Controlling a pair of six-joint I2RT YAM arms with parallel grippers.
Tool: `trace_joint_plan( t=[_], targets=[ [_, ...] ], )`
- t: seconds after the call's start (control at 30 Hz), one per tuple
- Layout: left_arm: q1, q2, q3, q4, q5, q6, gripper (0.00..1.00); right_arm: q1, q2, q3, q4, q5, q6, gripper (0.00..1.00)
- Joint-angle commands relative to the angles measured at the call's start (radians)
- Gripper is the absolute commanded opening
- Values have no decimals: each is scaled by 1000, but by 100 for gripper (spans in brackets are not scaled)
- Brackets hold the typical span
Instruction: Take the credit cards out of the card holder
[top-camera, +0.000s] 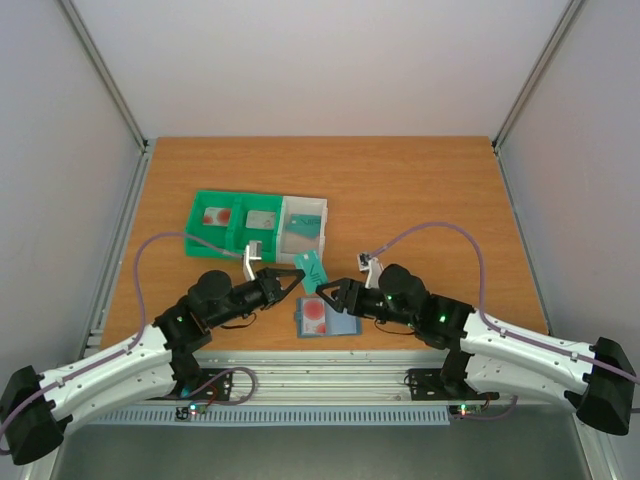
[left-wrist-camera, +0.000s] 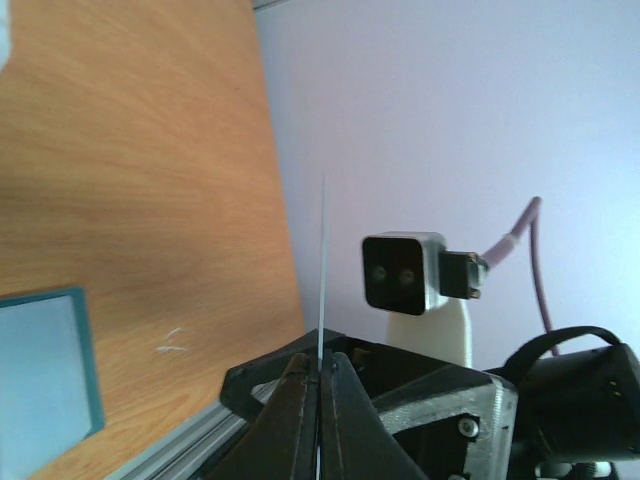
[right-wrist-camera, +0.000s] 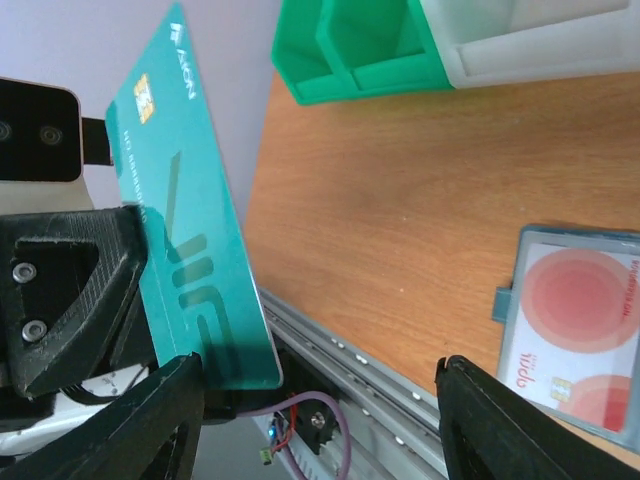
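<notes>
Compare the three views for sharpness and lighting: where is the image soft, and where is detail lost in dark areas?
Top external: even, soft light, weak shadows on the table. Left wrist: wood grain is blurred; the teal card is an edge-on pale line. Right wrist: the right pincer reads as near-black shapes, little detail.

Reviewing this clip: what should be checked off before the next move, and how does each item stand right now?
1. Left tool clamped on teal card: ok.
2. Right tool jaws apart, not gripping that card: ok.
3. Card holder lying flat on the table: ok.
4. Card holder emptied: not ok, pale card inside.
5. Green tray has a free compartment: cannot tell.
</notes>
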Motion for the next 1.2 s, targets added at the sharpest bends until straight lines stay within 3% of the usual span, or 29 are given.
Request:
trace_joint_plan(
  t=[0.0,0.1,0.2,0.3,0.5,0.77,0.9,1.07,1.17],
  targets=[
    [6,-14,-33,184,19,-34,0,6,34,60,50,-4,12,64],
    [5,-1,-53,221,33,-59,0,7,54,61,106,-23,10,47],
    [6,21,-62,247,57,-71,0,6,59,61,112,-38,-7,17],
    [6,29,-66,242,78,-65,1,6,24,50,75,-41,-49,2],
    [6,-63,-51,135,176,-44,33,6,-153,69,-193,-82,-179,1],
    [8,-212,47,-165,331,168,43,5,-245,144,-368,-302,-351,1],
    [8,-191,106,-277,427,265,43,6,-217,181,-377,-417,-386,1],
    [9,-178,127,-292,488,298,37,6,-169,206,-333,-495,-385,1],
    [8,-155,138,-305,515,323,18,6,-142,221,-333,-500,-385,1]
  ],
)
